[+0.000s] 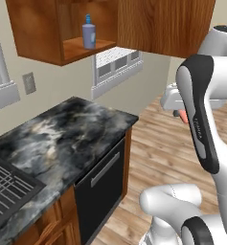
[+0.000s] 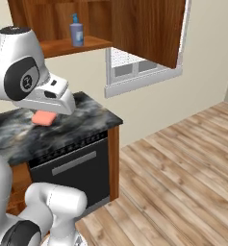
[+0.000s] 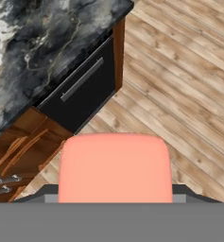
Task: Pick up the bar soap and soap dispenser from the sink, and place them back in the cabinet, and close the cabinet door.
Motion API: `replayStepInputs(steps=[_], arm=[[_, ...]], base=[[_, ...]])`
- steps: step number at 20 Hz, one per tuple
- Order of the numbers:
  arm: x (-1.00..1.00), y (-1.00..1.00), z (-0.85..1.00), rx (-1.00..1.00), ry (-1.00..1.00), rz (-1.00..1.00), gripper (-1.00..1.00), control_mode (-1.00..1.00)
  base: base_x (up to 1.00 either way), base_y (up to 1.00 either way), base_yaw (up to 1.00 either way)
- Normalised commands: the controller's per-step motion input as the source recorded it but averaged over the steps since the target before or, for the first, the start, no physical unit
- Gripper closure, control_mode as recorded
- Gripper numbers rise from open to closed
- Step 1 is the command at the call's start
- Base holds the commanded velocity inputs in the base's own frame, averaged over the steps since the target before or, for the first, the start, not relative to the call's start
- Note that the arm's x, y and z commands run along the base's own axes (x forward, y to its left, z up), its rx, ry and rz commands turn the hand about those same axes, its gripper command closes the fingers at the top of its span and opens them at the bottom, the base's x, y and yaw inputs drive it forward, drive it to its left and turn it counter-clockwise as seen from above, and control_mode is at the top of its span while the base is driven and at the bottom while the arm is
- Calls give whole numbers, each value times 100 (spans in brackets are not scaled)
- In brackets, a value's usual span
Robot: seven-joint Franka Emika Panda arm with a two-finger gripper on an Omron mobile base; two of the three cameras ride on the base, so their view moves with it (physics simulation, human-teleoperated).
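Salmon-pink bar soap (image 3: 114, 168) clamped between the jaws of the gripper (image 2: 44, 116), large in the hand view with plank floor (image 3: 179, 85) and black dishwasher front (image 3: 82, 90) beyond it. From the right base view, soap poking out under the white hand, held in the air in front of the marble counter (image 2: 86, 120). From the left base view, just a pink sliver (image 1: 182, 116) beside the forearm, over the wood floor and off the counter's end. Blue-purple soap dispenser (image 1: 89, 32) upright on the cabinet shelf (image 1: 81, 48), near its front edge. Cabinet door (image 2: 149, 29) swung open, hanging out to the right of the shelf. Corner of the black sink (image 1: 5, 186) with its wire rack at lower left of the left base view, well apart from the soap.
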Motion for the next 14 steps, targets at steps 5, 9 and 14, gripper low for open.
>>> replayStepInputs(steps=[5, 9, 14], arm=[[0, 0, 0, 0, 0, 0, 100, 100], [0, 0, 0, 0, 0, 0, 100, 100], [0, 0, 0, 0, 0, 0, 100, 100]], base=[[55, -33, -1], [59, -31, 0], [46, -5, 0]])
